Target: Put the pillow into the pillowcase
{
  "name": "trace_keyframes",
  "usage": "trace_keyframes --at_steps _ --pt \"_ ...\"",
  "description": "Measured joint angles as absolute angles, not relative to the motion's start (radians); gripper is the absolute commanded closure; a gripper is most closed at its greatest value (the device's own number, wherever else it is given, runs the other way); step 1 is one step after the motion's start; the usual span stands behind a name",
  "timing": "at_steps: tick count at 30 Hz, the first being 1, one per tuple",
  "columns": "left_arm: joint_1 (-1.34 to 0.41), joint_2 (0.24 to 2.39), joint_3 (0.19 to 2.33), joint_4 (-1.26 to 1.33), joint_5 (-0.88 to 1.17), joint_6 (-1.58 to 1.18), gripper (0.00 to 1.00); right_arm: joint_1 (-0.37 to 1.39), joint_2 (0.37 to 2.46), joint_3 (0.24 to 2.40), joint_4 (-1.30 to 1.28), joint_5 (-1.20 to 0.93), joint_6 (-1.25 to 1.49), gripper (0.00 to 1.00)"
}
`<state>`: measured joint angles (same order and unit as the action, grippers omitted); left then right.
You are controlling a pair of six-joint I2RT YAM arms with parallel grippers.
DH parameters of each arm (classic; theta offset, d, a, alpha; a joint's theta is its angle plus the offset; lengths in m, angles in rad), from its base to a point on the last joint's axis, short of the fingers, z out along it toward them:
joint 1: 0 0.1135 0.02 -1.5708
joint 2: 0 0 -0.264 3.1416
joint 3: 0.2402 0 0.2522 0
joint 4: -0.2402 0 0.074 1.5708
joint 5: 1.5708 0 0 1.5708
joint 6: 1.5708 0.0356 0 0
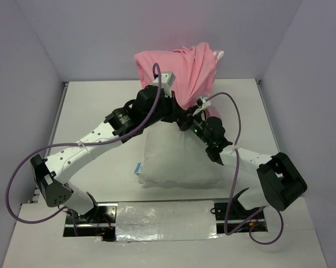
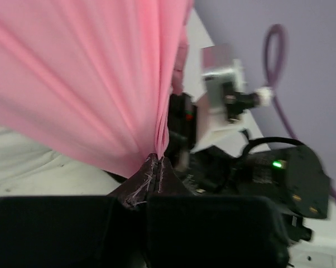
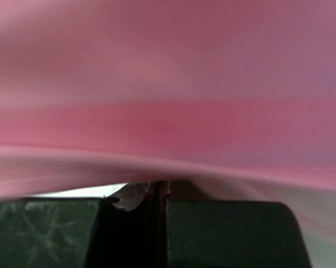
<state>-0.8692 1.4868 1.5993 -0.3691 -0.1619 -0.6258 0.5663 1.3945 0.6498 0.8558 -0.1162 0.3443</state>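
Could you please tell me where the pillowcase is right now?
In the top view the pillowcase is bunched up at the far middle of the table, just behind the pillow, with the left hand and right hand pinching its near edge.

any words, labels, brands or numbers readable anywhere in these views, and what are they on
No text is readable.
On the plump white fabric pillow, the small blue-white tag: too small to read.
On the pink satin pillowcase: no lettering shows.
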Motion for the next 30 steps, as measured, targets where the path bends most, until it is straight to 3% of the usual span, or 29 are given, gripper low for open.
trace_keyframes --at_steps 4,7,9,10,12,13,14,15,17,24,30 --pt "-0.867 1.544 1.57 -0.394 -0.192 -0.67 1.0 0.562 1.335 0.596 0.839 -0.083 0.348 1.0" --pt "-0.854 1.628 1.563 -0.416 -0.202 -0.695 0.86 0.561 1.293 0.569 0.785 -0.068 0.352 1.0" --pt "-0.834 1.682 1.568 -0.42 -0.187 -0.71 0.71 0.553 1.268 0.551 0.704 -0.049 0.364 1.0" --pt "-0.825 1.706 1.571 -0.426 -0.179 -0.709 0.52 0.549 1.257 0.545 0.667 -0.037 0.373 1.0" --pt "-0.814 1.752 1.584 -0.463 -0.153 -0.705 0.41 0.542 1.218 0.541 0.593 0.008 0.376 0.98" --pt "-0.812 1.763 1.585 -0.458 -0.141 -0.705 0.28 0.539 1.198 0.541 0.545 0.033 0.375 0.93" --pt "-0.811 1.766 1.587 -0.46 -0.132 -0.695 0.14 0.537 1.177 0.544 0.502 0.065 0.373 0.75" --pt "-0.81 1.767 1.587 -0.471 -0.122 -0.681 0.01 0.533 1.162 0.553 0.467 0.088 0.374 0.65" --pt "-0.809 1.753 1.587 -0.5 -0.121 -0.668 0.01 0.529 1.128 0.577 0.395 0.139 0.368 0.43" --pt "-0.769 1.534 1.46 -0.503 -0.101 -0.654 0.01 0.533 0.98 0.664 0.168 0.152 0.34 0.23" --pt "-0.38 1.269 1.229 -0.418 -0.069 -0.663 0.01 0.704 0.978 0.931 -0.142 0.215 0.274 0.0"
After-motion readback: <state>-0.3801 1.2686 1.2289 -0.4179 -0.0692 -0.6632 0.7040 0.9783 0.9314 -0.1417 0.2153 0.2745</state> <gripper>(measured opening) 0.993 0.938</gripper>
